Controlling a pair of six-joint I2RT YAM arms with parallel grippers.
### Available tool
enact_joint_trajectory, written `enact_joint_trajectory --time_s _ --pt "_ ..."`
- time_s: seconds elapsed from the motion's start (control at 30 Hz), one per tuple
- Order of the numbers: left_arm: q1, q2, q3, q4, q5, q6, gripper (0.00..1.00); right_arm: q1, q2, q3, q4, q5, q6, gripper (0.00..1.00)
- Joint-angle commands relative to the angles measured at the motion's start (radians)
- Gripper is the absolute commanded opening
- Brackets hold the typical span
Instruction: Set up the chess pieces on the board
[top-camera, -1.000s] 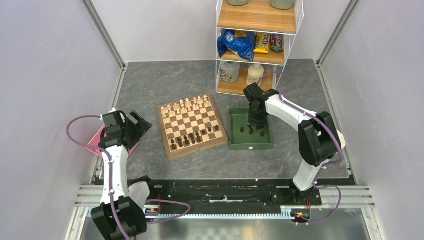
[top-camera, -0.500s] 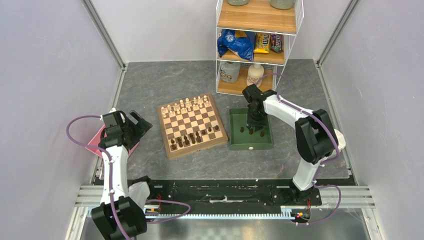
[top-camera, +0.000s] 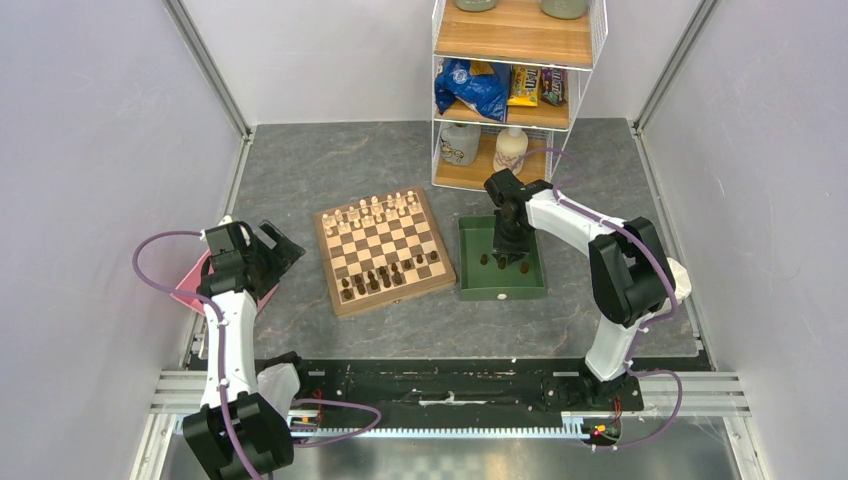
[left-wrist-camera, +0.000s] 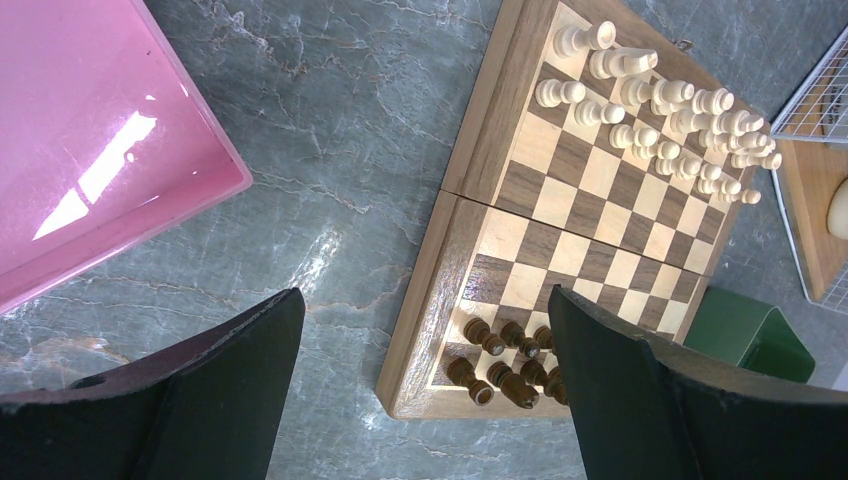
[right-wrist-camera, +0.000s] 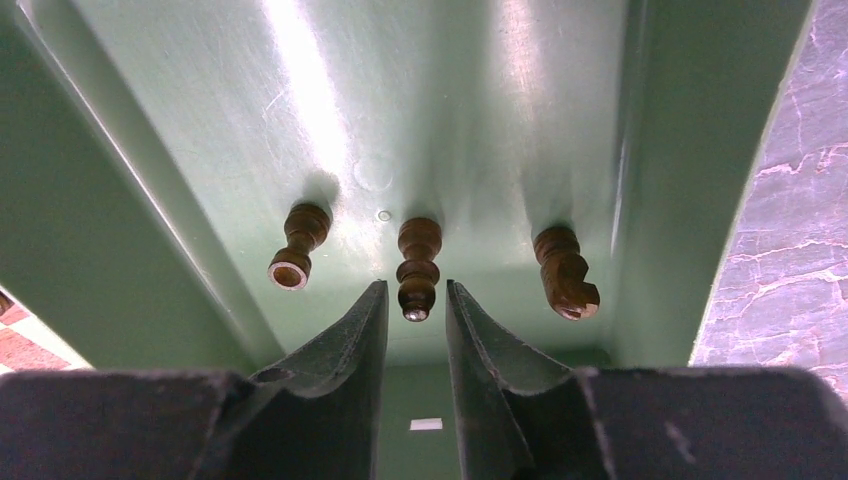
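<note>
The board (top-camera: 385, 250) lies at the table's middle, also in the left wrist view (left-wrist-camera: 600, 200). Several dark-brown chess pieces (top-camera: 385, 277) stand on its near rows (left-wrist-camera: 505, 365). Three more dark pieces stand in the green tray (top-camera: 500, 292): left (right-wrist-camera: 297, 245), middle (right-wrist-camera: 418, 265), right (right-wrist-camera: 565, 270). My right gripper (right-wrist-camera: 416, 300) is down in the tray (top-camera: 510, 255). Its fingers stand narrowly apart on either side of the middle piece's top, with a thin gap each side. My left gripper (left-wrist-camera: 422, 300) is wide open and empty, left of the board (top-camera: 275, 250).
Cream chessmen (top-camera: 375, 210) fill the board's far rows (left-wrist-camera: 660, 110). A pink tray (top-camera: 190, 285) lies at the left edge under my left arm (left-wrist-camera: 80, 130). A wire shelf (top-camera: 515, 90) with snacks and bottles stands behind the green tray.
My right gripper has shifted slightly left inside the green tray. The left arm has not moved.
</note>
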Motion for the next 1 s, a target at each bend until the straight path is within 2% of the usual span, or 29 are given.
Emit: enact_joint_trajectory --time_s 0.0,0.3,0.43,0.73,0.97 --pt "0.006 0.002 0.013 0.016 0.027 0.022 0.99 -0.003 -0.007 0.006 0.016 -0.006 0.004 0.33" --pt "0.008 0.001 0.013 0.015 0.028 0.022 0.99 -0.003 -0.028 0.025 -0.013 -0.003 0.0 0.17" --pt "0.008 0.001 0.013 0.015 0.031 0.023 0.99 0.001 -0.068 0.044 -0.038 0.003 -0.003 0.13" --pt "0.008 -0.003 0.013 0.015 0.033 0.023 0.99 0.07 -0.151 0.175 -0.116 0.03 -0.034 0.12" --pt "0.008 -0.003 0.013 0.016 0.034 0.022 0.99 0.209 -0.11 0.298 -0.14 0.033 -0.043 0.12"
